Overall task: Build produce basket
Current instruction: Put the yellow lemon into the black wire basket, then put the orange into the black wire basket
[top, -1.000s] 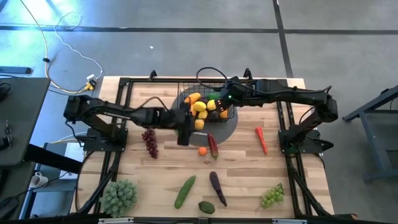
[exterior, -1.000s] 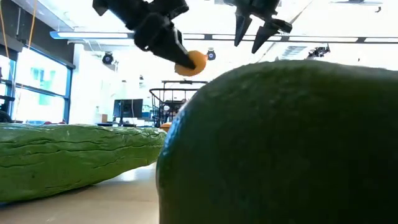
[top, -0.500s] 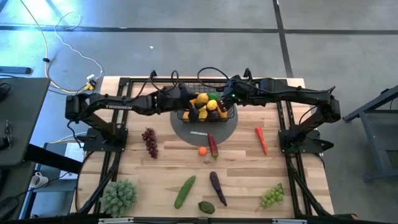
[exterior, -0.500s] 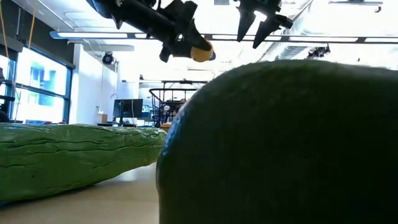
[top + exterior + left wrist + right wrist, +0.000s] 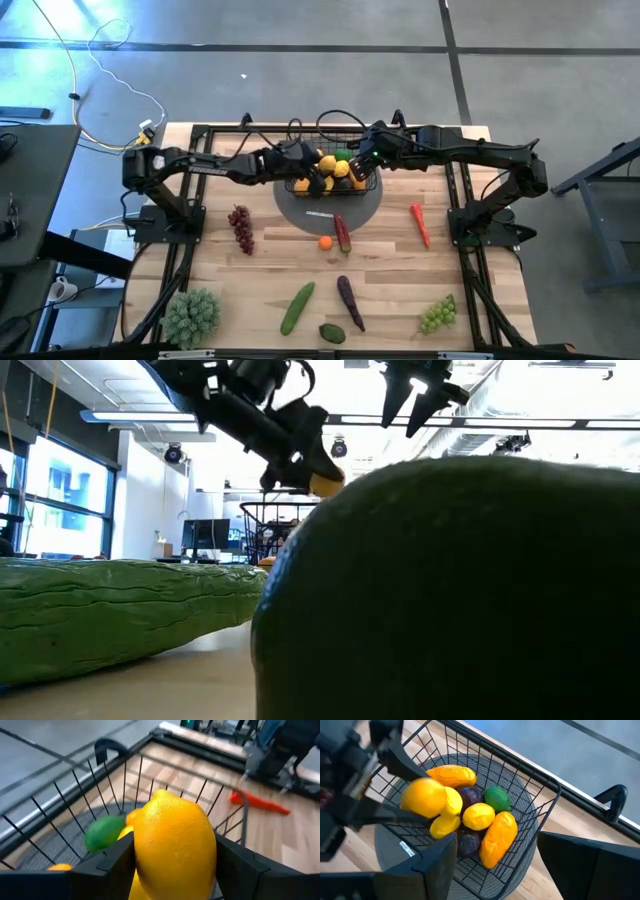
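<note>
**Left gripper holds a lemon over the basket**

The left gripper (image 5: 314,180) reaches from the left side of the table to the basket (image 5: 366,190) and hangs over its left part. Its two fingers (image 5: 107,862) press on either side of a yellow lemon (image 5: 175,845), which sits between them above the fruit already inside. The low view shows the same gripper tilted down with the yellow fruit at its tip (image 5: 325,482).

The basket stands on a grey disc (image 5: 335,208) at the far middle of the table. Inside lie an orange-yellow fruit (image 5: 451,775), a lime (image 5: 496,798), a second lemon (image 5: 478,816), a long orange fruit (image 5: 498,838) and dark plums (image 5: 470,796).

The right gripper (image 5: 360,166) hovers over the basket's right part, fingers (image 5: 437,862) spread with nothing between them; in the low view its two tips (image 5: 412,405) point down, apart.

On the wood outside the basket: purple grapes (image 5: 241,228) to the left, a small orange fruit (image 5: 325,242) just beside a dark red-green piece (image 5: 343,234) near the disc's front edge, a red chili (image 5: 420,224) to the right. Nearer the front edge lie a spiky green bunch (image 5: 191,314), a cucumber (image 5: 297,307), an eggplant (image 5: 350,302), a dark green fruit (image 5: 332,332) and green grapes (image 5: 438,315).
</note>
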### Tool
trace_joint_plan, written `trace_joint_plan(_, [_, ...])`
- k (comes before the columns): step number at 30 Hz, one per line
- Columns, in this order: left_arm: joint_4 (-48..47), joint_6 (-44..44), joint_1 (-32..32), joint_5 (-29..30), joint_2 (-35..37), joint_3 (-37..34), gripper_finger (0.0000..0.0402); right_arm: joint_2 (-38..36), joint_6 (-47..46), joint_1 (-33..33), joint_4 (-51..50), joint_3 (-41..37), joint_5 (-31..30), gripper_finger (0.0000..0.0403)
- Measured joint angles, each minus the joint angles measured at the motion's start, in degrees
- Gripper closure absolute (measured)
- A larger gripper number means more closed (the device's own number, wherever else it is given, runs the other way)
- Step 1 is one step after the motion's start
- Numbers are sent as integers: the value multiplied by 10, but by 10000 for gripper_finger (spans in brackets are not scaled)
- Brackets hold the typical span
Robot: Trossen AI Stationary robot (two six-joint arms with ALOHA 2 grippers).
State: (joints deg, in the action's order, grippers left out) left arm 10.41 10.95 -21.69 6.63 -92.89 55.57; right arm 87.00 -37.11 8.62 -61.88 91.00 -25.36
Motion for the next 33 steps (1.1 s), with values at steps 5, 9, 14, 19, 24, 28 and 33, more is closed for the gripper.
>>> trace_joint_plan(5, [0,-1,0,-3,-26,0,182,0,-1,0,0,0,-6,146])
trace_joint_plan(9, [-1,-1,0,-10,-32,0,182,0,-1,0,0,0,-6,146])
trace_joint_plan(14, [-3,21,-1,-11,-32,0,181,0,-3,0,-3,0,-2,146])
trace_joint_plan(19, [-2,107,-4,-30,-32,0,166,0,-16,0,-8,0,24,146])
trace_joint_plan(24, [2,108,-4,-39,-32,0,159,0,-15,0,-17,0,32,146])
trace_joint_plan(28, [2,71,-2,-51,-32,0,159,0,-15,0,-18,0,32,146])
trace_joint_plan(33, [3,71,4,-46,-32,0,159,0,-14,0,-18,0,32,146])
